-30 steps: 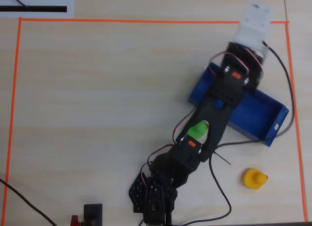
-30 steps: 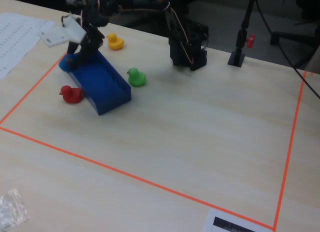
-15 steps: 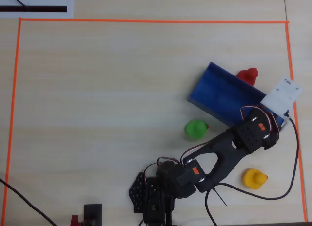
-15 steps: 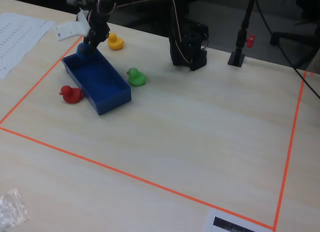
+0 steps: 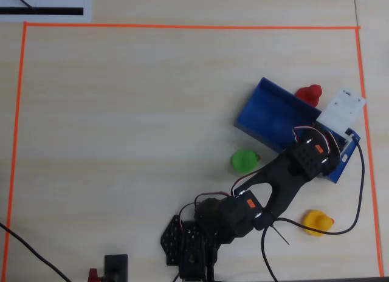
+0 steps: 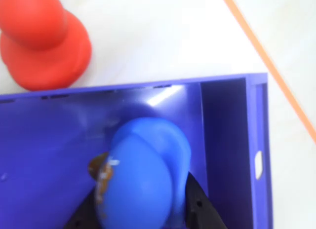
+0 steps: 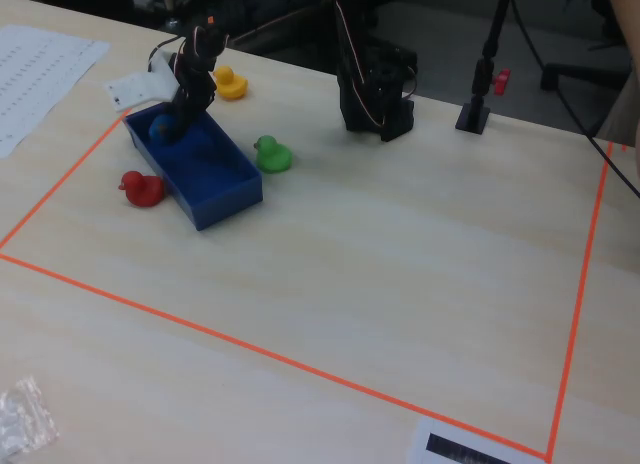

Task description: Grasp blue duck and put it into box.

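Note:
The blue duck (image 6: 140, 179) fills the lower middle of the wrist view, its orange beak to the left. My gripper (image 6: 140, 210) is opening around it, one black finger on each side. The duck is low inside the blue box (image 6: 44, 150), near one end wall. In the fixed view the gripper (image 7: 175, 119) reaches down into the far end of the box (image 7: 215, 179) with the duck (image 7: 160, 129). In the overhead view the arm's wrist covers the duck over the right end of the box (image 5: 267, 112).
A red duck (image 5: 310, 95) sits just outside the box's long wall (image 6: 44, 41). A green duck (image 5: 244, 160) and a yellow duck (image 5: 318, 222) lie on the table near the arm. Orange tape (image 5: 182, 27) borders the work area.

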{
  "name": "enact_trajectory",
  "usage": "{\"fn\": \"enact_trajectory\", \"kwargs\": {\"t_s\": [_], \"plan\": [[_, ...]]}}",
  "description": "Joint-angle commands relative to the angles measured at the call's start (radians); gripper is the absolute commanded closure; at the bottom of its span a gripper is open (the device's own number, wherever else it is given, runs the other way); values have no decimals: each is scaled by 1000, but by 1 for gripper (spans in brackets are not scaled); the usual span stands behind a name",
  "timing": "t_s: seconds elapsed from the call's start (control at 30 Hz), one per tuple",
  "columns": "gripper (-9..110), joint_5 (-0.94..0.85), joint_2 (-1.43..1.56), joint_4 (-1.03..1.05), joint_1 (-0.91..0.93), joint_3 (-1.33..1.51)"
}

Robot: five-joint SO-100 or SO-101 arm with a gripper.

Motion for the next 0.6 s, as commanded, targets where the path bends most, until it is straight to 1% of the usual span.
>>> {"fn": "enact_trajectory", "kwargs": {"t_s": [0.0, 0.07, 0.17, 0.33, 0.4, 0.47, 0.57], "plan": [[82, -9, 21, -21, -17, -57], [76, -9, 41, -3, -20, -55], [71, -9, 94, 18, -28, -28], [69, -9, 225, 25, -48, 57], [71, 2, 298, 49, -77, 84], [77, 51, 403, 84, -152, 126], [87, 172, 615, 150, -379, 227]]}}
